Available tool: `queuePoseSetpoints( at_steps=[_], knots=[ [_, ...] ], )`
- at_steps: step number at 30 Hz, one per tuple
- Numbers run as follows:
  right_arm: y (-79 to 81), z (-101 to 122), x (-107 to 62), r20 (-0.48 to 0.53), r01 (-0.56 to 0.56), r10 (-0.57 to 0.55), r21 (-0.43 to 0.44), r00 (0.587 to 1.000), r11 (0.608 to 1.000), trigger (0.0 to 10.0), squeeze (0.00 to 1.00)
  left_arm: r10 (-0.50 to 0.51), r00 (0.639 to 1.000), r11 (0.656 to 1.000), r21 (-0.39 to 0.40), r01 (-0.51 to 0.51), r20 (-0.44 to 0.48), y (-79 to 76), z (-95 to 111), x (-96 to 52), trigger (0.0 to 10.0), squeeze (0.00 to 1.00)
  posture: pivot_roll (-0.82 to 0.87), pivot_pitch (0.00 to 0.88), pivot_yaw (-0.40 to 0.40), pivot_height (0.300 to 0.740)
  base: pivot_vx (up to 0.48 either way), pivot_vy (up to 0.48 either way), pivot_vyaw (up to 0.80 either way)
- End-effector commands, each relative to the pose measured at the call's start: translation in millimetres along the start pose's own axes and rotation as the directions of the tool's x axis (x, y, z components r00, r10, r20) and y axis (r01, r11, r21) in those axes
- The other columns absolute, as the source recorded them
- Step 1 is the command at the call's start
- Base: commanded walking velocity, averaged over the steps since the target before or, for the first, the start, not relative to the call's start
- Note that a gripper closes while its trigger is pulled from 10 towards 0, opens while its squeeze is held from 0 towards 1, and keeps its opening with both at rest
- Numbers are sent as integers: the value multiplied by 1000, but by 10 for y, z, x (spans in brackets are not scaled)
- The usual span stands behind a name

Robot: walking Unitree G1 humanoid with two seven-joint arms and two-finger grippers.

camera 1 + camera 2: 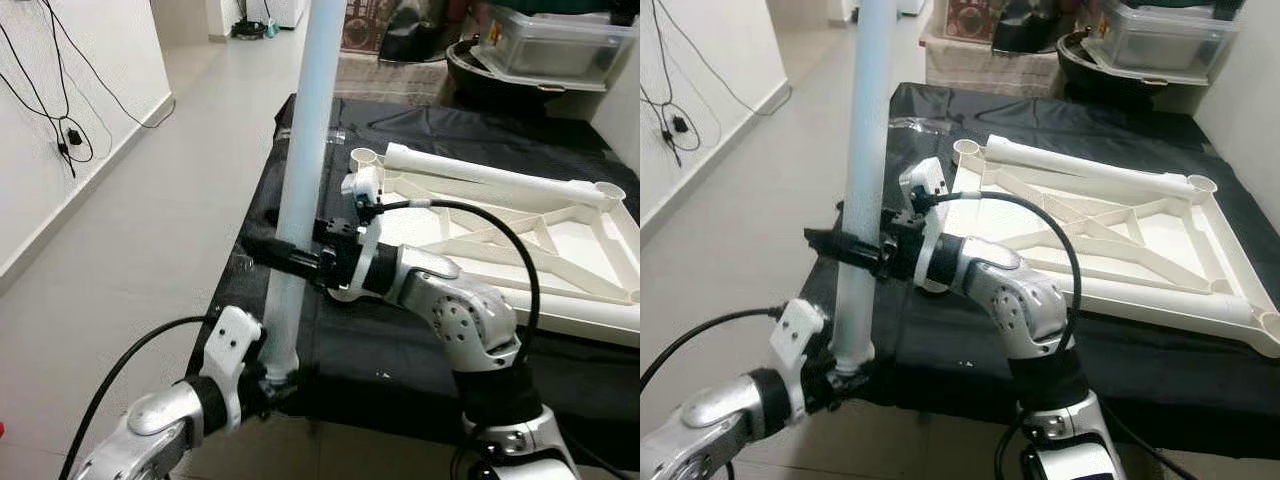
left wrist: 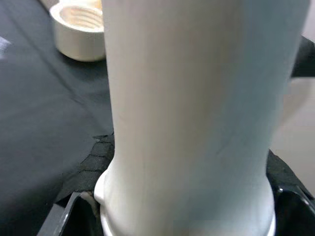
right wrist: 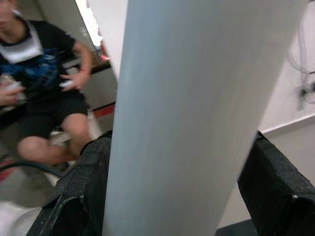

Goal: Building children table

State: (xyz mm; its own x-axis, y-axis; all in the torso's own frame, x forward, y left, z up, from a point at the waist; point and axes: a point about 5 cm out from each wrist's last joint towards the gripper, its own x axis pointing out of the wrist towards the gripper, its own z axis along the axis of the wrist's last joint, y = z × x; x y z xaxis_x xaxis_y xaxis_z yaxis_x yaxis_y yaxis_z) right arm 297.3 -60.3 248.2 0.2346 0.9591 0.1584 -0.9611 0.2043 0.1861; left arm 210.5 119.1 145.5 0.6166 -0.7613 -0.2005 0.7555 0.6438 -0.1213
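Upright, pale table leg point(image 1: 305, 150), right gripper point(image 1: 290, 262) clamped mid-height, left gripper point(image 1: 272, 385) at base

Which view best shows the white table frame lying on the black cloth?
The right eye view: the table frame shows nearly whole there. The left eye view cuts off its right side, and the left wrist view catches one threaded corner socket behind the table leg.
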Motion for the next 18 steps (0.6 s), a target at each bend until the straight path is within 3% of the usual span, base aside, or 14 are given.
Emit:
queuePoseSetpoints(
  at_steps=[1,7,18],
  knots=[
    [54,-27,-24,-3,-52,52,32,999,998,10000,0,-48,999,999,9,48,-3,-63,14,-14,10000,0,68,109,-50,740,0,0,0],
    [180,-80,-37,-33,-161,163,56,986,985,10000,0,-84,996,996,-16,84,-24,-84,-16,-61,10000,0,67,115,-47,740,0,0,0],
    [265,-151,-44,-82,-218,223,58,971,974,10000,0,-125,992,991,-46,123,-27,-145,-29,-74,10000,0,63,121,-43,740,0,0,0]
  ],
)
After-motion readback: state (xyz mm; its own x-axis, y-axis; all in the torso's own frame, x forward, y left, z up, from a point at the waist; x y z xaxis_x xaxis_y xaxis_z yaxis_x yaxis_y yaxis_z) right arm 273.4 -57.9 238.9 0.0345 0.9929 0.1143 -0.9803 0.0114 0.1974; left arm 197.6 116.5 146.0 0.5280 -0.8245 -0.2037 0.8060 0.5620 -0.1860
